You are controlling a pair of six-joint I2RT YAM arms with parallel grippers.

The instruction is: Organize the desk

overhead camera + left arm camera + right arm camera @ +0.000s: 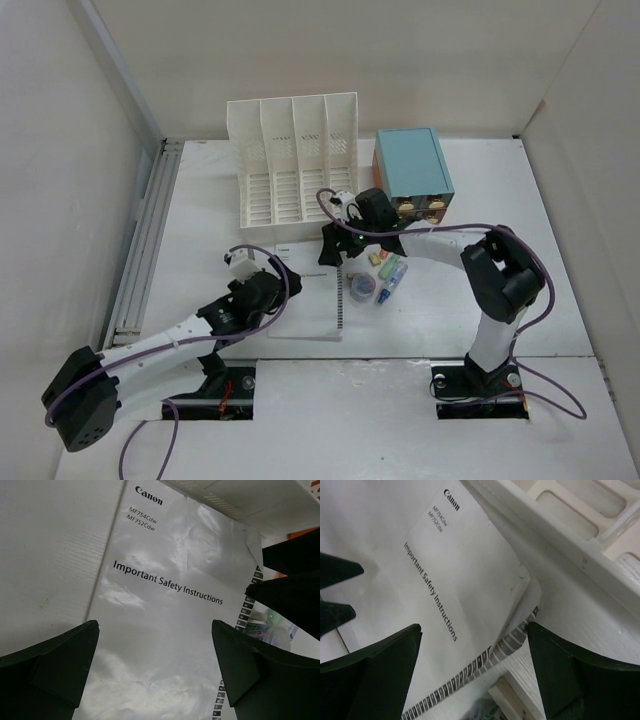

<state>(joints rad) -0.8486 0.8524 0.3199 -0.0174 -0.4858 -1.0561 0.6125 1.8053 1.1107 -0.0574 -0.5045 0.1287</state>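
The desk (200, 230) is the white tabletop under everything. We take the Canon "Important Safety Instructions" booklet (305, 290), lying flat mid-desk, as landmark.

- Left gripper (155, 630): over the booklet's near-left part, jaws wide apart, nothing between them.
- Right gripper (475, 630): over the booklet's far-right corner, jaws likewise spread and empty.
- We note a strip of printed black index marks along the booklet's right edge.
- Just right of the booklet: a cluster of small stationery (380, 275).
- Behind the booklet: white slotted file rack (290, 165).
- Behind and to the right: teal drawer box (412, 175).
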